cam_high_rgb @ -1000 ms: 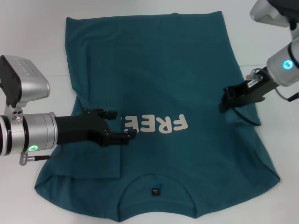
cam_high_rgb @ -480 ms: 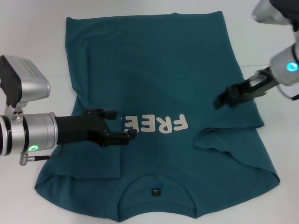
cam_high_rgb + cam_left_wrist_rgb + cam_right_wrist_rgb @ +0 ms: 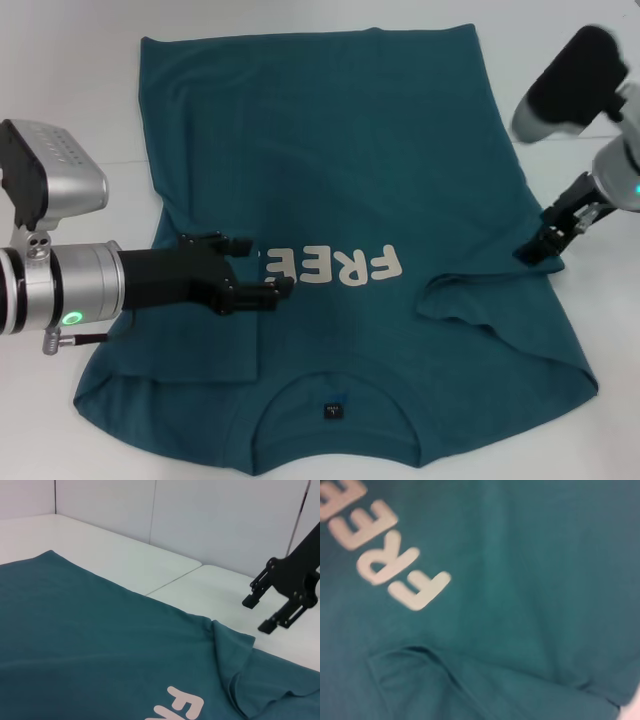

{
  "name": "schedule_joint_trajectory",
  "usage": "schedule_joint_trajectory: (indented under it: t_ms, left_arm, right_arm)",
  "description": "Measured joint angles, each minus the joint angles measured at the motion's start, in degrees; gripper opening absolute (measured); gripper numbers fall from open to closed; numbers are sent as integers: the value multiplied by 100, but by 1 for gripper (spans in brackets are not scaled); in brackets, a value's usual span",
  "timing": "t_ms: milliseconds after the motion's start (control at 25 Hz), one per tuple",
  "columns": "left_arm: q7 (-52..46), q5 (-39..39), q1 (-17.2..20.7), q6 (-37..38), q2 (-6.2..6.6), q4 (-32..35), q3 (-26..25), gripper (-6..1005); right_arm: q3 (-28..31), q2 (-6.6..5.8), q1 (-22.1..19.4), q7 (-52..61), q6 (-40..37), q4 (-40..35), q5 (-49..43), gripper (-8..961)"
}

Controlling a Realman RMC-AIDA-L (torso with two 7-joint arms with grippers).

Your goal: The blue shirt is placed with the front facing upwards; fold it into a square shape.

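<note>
Blue shirt (image 3: 340,190), a large dark teal cotton T-shirt with short sleeves, lies spread flat on the white table (image 3: 70,90) with its front up. Its long axis runs from near to far: the round neckline (image 3: 335,405) with a small dark label (image 3: 334,410) is at the near edge, closest to the robot, and the straight hem is at the far edge, so the cream "FREE" lettering (image 3: 332,266) across the chest reads upside down from the head view. The sleeve on the robot's left is folded inward over the body, forming a darker flap beside the neckline. On the robot's right, the sleeve area is rumpled into a raised crease just nearer than the lettering's level.

The left gripper (image 3: 258,270), black-fingered on a silver arm, lies low over the shirt's left chest, its tips right at the last letters of the lettering. Its jaws stand spread apart, with nothing between them; whether the lower finger touches the cloth is hard to judge.

The right gripper (image 3: 553,238) hangs at the shirt's right edge, just above the cloth near the rumpled sleeve. In the left wrist view (image 3: 272,605) its jaws are parted and empty, clear of the fabric.
</note>
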Motion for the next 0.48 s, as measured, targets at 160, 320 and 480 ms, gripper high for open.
schedule_joint_trajectory:
  t_ms: [160, 320, 480]
  left_arm:
    - [-14, 0, 3, 4, -5, 3, 0, 873]
    - [-15, 0, 21, 4, -10, 4, -1, 873]
    - [-21, 0, 35, 4, -10, 4, -1, 873]
  right_arm:
    - [-537, 111, -67, -67, 187, -56, -59, 685]
    - [-1011, 119, -138, -27, 479, 2, -62, 684]
    - [-1230, 143, -176, -10, 669, 92, -65, 683]
